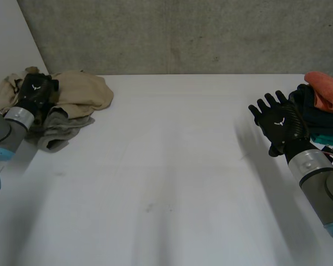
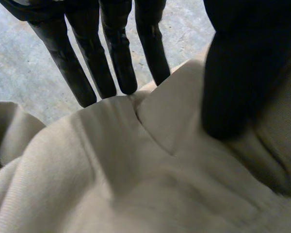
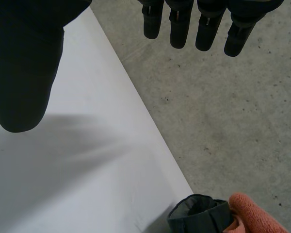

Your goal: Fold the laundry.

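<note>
Left hand (image 1: 36, 91) sits on the beige laundry pile (image 1: 83, 91) at the table's (image 1: 166, 166) far left corner, fingers straight and thumb resting on a fold, with a grey cloth (image 1: 58, 130) half hidden beneath. Right hand (image 1: 278, 123) hovers with fingers spread wide beside an orange cloth (image 1: 326, 91) on dark ones, cut off at the edge

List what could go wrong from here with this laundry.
1. The left hand rests on a bunched pile of several cloths. Closing there may lift more than one piece in a tangle.
2. The pile sits at the far corner of the table, so a careless pull might drag loose cloth over the edge.
3. The right hand hovers open beside the folded stack near the table's edge. A swing could topple it.
</note>
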Motion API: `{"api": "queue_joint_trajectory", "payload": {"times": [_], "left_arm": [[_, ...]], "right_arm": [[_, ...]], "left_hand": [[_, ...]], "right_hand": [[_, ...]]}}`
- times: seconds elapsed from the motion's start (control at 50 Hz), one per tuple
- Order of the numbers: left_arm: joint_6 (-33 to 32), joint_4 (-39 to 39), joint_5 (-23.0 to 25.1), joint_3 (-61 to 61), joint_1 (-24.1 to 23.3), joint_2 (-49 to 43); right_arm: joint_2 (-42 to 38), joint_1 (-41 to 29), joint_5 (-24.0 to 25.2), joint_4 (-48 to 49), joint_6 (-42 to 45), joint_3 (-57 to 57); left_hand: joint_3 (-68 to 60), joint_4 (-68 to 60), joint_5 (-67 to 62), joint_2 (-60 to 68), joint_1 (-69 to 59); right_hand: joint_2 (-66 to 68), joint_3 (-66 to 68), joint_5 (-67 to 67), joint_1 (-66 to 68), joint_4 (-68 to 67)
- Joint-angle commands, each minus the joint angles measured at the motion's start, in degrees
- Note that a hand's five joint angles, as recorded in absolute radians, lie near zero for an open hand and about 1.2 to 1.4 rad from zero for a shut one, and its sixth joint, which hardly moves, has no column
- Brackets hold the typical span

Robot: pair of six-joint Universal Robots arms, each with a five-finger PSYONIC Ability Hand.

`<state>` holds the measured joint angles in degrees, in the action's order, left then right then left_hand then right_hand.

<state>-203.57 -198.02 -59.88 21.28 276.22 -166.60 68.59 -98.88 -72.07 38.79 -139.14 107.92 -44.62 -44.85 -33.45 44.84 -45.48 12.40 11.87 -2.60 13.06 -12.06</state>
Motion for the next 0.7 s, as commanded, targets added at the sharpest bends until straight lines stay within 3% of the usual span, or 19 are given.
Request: {"api": "queue_joint_trajectory", "payload": {"times": [0.02, 0.06, 0.12, 0.18, 0.28, 0.46, 0.56, 0.62, 0.7], "left_arm": [[0.0, -0.2, -0.4, -0.2, -0.1, -0.7], [-0.2, -0.5, -1.9, 0.3, -0.5, -0.1], [-0.2, -2.1, -8.0, 1.7, -1.1, 2.1], [0.6, -3.2, -12.5, 5.8, -2.3, 9.7], [5.8, -5.5, -12.6, 16.1, -5.8, 24.3], [23.1, -12.0, -12.5, 34.2, -16.9, 50.8], [28.1, -12.0, -12.6, 38.3, -23.9, 56.0], [28.6, -11.8, -12.5, 40.0, -29.7, 55.9], [28.1, -11.6, -12.9, 43.3, -33.2, 54.5]], "right_arm": [[0.1, 0.1, 0.0, 0.0, 0.0, 0.1], [0.1, 0.1, 0.0, 0.0, 0.0, 0.1], [0.1, 0.1, 0.0, 0.0, 0.0, 0.2], [0.1, 0.0, 0.0, 0.0, 0.0, 0.2], [0.1, 0.1, -0.1, 0.0, -0.1, 0.5], [1.7, 0.3, 0.0, -0.2, 0.0, 1.5], [2.8, 0.4, 0.0, -0.3, 0.0, 2.5], [3.4, 0.4, 0.0, -0.3, 0.0, 2.7], [3.7, 0.5, 0.0, -0.4, 0.0, 2.9]], "left_hand": [[-35.4, -35.1, -36.5, 35.1, -34.5], [-35.4, -35.2, -36.5, 35.2, -34.5], [-35.4, -35.2, -36.5, 35.2, -34.5], [-35.4, -35.2, -36.5, 35.2, -34.5], [-35.4, -35.2, -36.5, 35.2, -34.5], [-35.4, -35.2, -36.5, 35.2, -34.5], [-35.4, -35.2, -36.5, 35.2, -34.5], [-35.4, -35.2, -36.5, 35.2, -34.5], [-35.4, -35.2, -36.5, 35.2, -34.5]], "right_hand": [[-2.4, -1.9, 2.6, -3.1, 2.1], [-2.4, -1.9, 2.6, -3.1, 2.1], [-2.4, -1.9, 2.6, -3.1, 2.1], [-2.4, -1.9, 2.6, -3.1, 2.1], [-2.4, -1.9, 2.6, -3.1, 2.1], [-2.4, -1.9, 2.6, -3.1, 2.1], [-2.4, -1.9, 2.6, -3.1, 2.1], [-2.4, -1.9, 2.6, -3.1, 2.1], [-2.4, -1.9, 2.6, -3.1, 2.1]]}}
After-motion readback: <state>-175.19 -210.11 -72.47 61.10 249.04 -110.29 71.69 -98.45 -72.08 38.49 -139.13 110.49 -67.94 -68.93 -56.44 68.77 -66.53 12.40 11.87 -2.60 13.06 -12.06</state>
